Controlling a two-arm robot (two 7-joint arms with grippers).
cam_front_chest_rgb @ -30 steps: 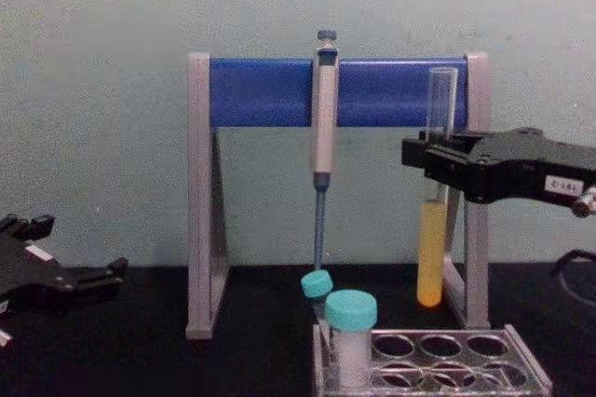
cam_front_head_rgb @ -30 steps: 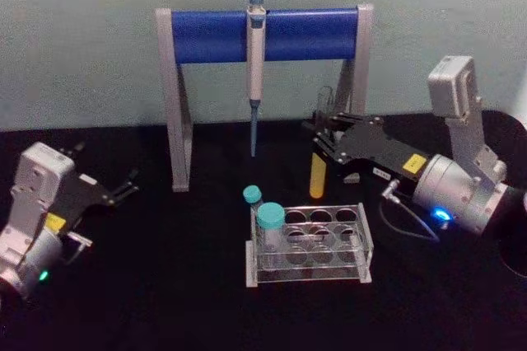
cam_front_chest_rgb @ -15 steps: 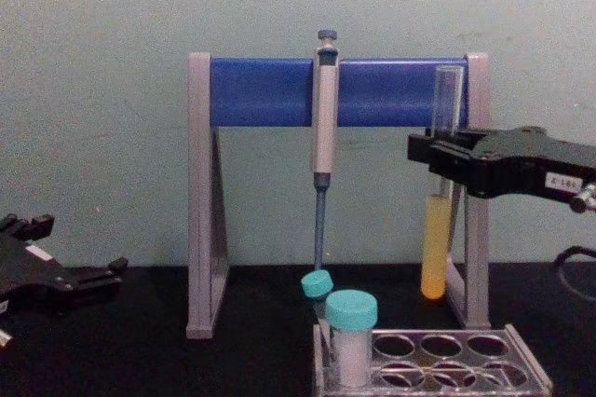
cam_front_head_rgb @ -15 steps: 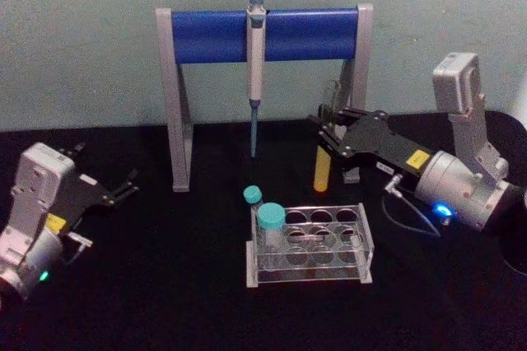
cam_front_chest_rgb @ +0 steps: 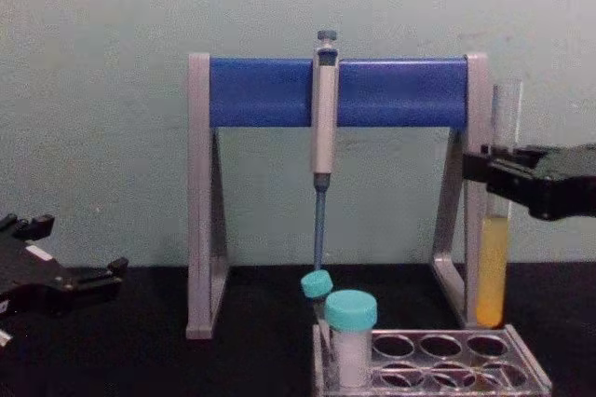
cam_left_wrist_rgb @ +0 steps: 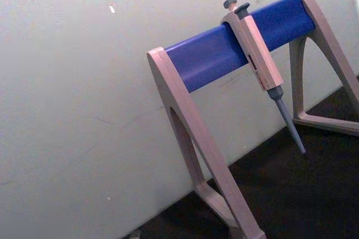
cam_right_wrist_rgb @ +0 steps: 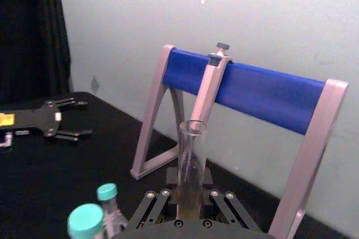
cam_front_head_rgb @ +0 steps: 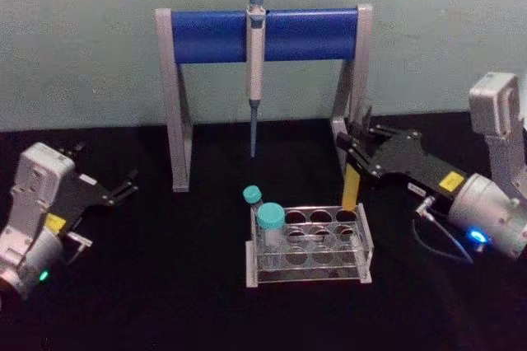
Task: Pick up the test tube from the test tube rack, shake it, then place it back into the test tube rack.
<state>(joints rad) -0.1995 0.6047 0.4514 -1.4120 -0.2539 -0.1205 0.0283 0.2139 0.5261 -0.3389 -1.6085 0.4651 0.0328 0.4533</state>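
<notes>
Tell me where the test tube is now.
Head view: the test tube, upright in the right gripper, by the test tube rack's far right corner.

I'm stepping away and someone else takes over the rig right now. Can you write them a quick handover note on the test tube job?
Right gripper: shut on the test tube, held upright, clear of the rack, by its far right corner.
Left gripper: open, parked on the left.
Done: the tube is out of the rack. Whether it has been shaken, cannot tell.
Left: lower it into a free hole and let go.
</notes>
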